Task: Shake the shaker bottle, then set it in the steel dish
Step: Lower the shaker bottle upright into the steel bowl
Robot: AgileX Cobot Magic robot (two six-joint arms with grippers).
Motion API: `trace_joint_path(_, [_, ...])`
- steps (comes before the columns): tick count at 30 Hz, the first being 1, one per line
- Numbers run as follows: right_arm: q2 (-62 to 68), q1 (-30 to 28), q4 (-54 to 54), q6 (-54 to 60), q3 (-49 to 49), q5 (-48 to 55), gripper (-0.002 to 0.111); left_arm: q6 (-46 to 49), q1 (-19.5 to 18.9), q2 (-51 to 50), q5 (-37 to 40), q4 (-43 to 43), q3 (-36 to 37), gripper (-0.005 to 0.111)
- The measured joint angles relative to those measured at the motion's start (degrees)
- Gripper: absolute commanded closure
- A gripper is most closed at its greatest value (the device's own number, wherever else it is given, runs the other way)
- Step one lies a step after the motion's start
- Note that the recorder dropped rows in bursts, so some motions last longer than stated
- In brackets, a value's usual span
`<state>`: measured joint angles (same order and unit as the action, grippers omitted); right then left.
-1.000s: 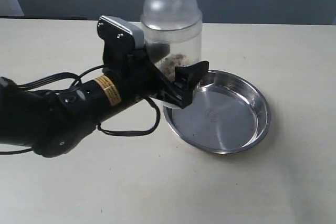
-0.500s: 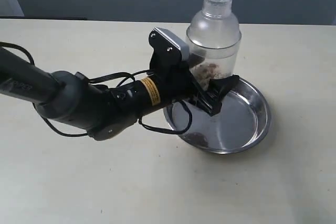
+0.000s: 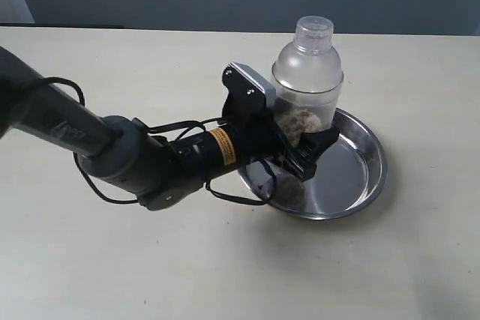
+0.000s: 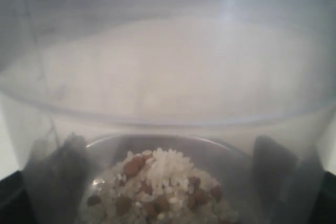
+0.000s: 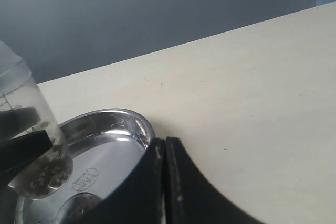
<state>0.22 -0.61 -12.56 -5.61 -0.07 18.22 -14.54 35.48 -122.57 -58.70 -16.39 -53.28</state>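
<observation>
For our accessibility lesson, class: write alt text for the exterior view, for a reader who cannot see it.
The left gripper holds the shaker bottle upright over the steel dish on a pale table; grains sit in the bottle's bottom.

shaker bottle (image 3: 307,80): clear frosted, brown-white grains (image 4: 157,184) | steel dish (image 3: 373,177): shiny silver | table (image 3: 225,275): cream
</observation>
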Motion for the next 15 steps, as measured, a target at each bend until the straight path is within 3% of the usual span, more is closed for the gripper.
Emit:
trace_joint_path(3, [0.0,0.0,0.0,0.0,0.0,0.0,0.109,0.0,0.0,-1.27,-0.21,0.0,-0.42,0.075])
trace_joint_path(15, [0.0,0.0,0.0,0.0,0.0,0.0,0.109,0.11,0.0,-2.63,-2.18,1.53,-0.65,0.074])
